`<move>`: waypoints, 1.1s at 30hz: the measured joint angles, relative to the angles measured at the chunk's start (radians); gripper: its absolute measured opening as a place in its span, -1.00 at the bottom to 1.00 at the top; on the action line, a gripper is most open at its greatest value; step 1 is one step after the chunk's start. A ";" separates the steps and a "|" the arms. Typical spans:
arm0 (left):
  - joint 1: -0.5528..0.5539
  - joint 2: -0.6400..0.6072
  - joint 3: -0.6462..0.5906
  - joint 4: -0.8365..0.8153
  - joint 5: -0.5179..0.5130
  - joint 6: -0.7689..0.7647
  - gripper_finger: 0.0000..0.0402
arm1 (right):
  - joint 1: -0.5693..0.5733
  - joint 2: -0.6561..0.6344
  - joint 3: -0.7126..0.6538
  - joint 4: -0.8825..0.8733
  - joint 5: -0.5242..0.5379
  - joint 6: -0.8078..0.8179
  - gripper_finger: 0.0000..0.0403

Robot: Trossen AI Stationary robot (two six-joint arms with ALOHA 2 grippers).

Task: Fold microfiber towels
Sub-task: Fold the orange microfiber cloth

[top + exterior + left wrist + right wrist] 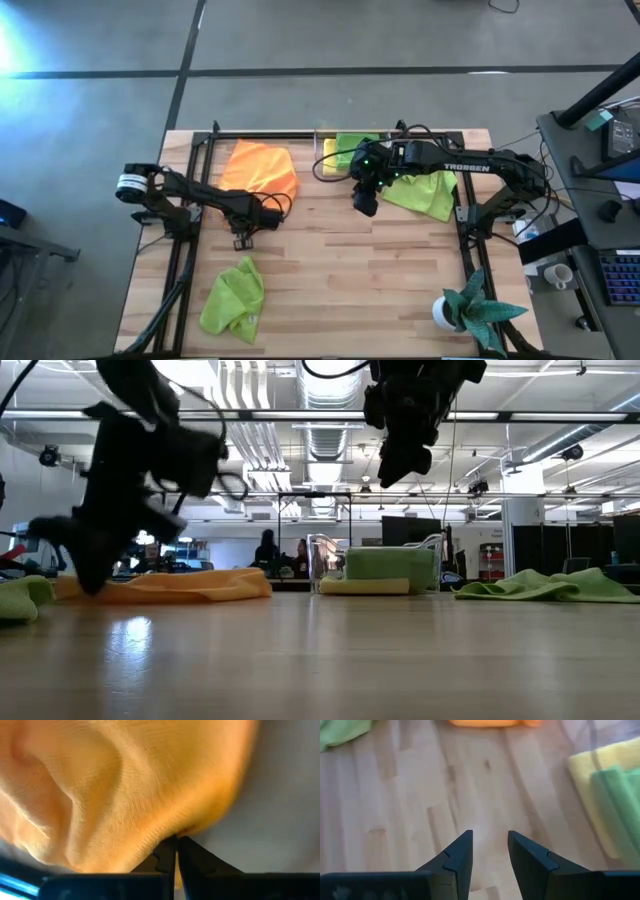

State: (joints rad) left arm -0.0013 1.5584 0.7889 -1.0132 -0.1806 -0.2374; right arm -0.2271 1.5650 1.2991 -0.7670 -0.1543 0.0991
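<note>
An orange towel (260, 168) lies spread and rumpled at the table's far left; in the low view it is a flat heap (170, 585). My left gripper (245, 212) (176, 840) points down at its near left edge and is shut on it. My right gripper (365, 200) (490, 845) hangs open high above the table's middle (400, 465) with nothing between its fingers. A lime towel (235, 298) lies crumpled at the near left. Another lime towel (425, 190) lies at the far right, under the right arm. My left gripper pinches the orange towel's edge (182, 831) between its two shut fingers, which come steeply from above. Only a little cloth shows at the tips; one layer or several, I cannot tell. The rest of the towel lies slack on the table.
A clear bin (330, 560) at the far middle holds a folded green towel (352, 147) on a folded yellow one (328, 165). A teal plant in a white pot (470, 310) stands at the near right corner. Bare wood (350, 280) lies between the arms.
</note>
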 joint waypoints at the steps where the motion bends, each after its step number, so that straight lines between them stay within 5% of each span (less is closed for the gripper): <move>1: 0.000 -0.007 0.028 -0.005 0.014 0.015 -0.99 | 0.003 0.000 0.000 0.000 -0.017 -0.003 -0.40; 15: 0.000 -0.052 0.415 -0.107 0.085 0.173 -1.00 | 0.074 0.000 0.000 0.131 -0.037 -0.108 -0.40; 33: 0.000 -0.054 0.569 -0.192 0.124 0.166 -1.00 | 0.082 0.091 0.000 0.429 -0.037 -0.036 -0.12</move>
State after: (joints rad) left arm -0.0013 1.5043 1.3575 -1.2051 -0.0570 -0.0718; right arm -0.1451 1.6556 1.2995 -0.3382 -0.1917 0.0631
